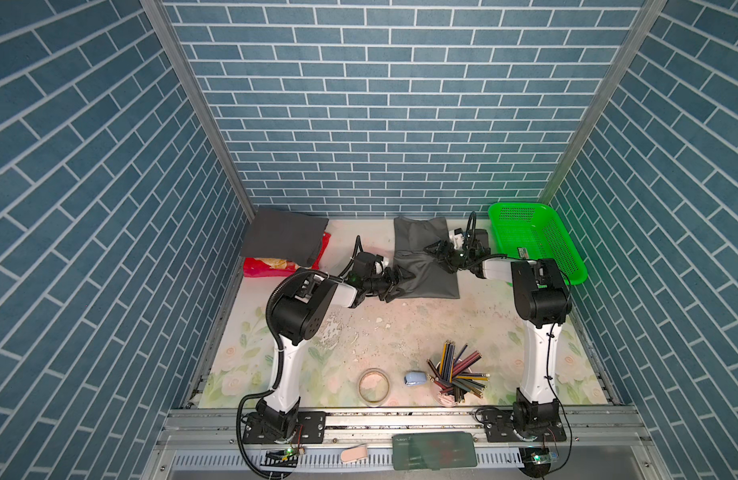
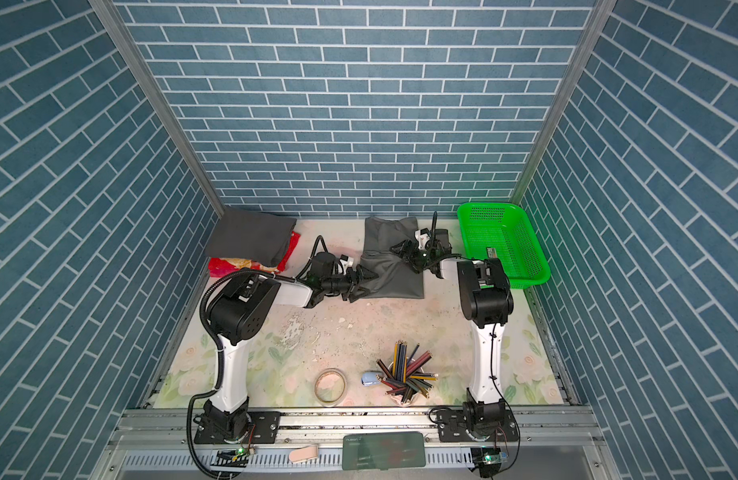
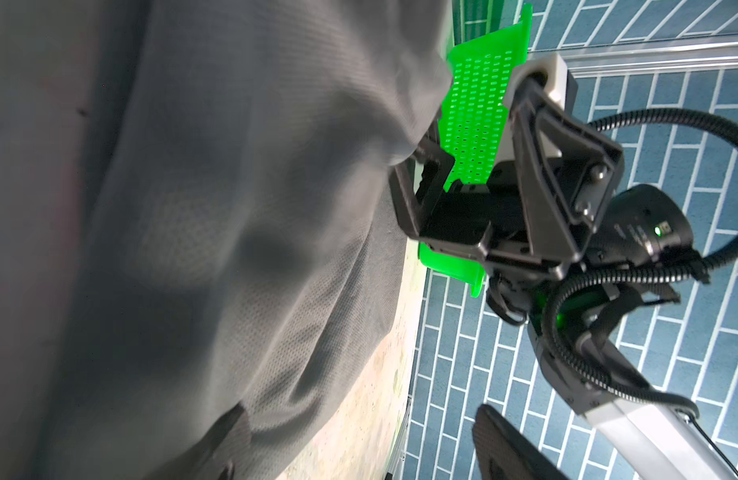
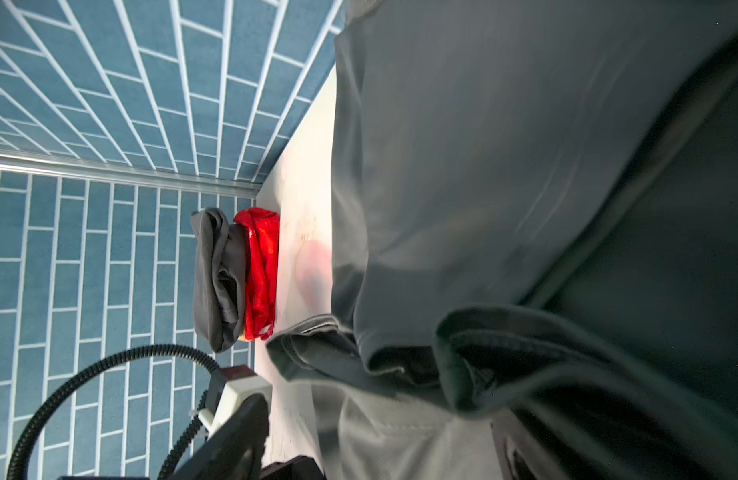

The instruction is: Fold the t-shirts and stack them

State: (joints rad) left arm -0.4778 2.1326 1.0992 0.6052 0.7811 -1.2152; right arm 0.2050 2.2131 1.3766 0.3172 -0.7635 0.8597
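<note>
Fingers (image 3: 404,208) spread — t-shirt (image 1: 429,278) lengthwise front-to-back

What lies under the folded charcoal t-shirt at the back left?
A red mesh cloth with yellow print sticks out beneath the charcoal t-shirt; its middle is covered, so anything else underneath is hidden.

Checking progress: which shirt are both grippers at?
The mid-grey t-shirt, centre back; the charcoal t-shirt lies folded on a red item at back left.

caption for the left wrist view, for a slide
Open right gripper at the grey t-shirt edge, green basket behind.
</note>
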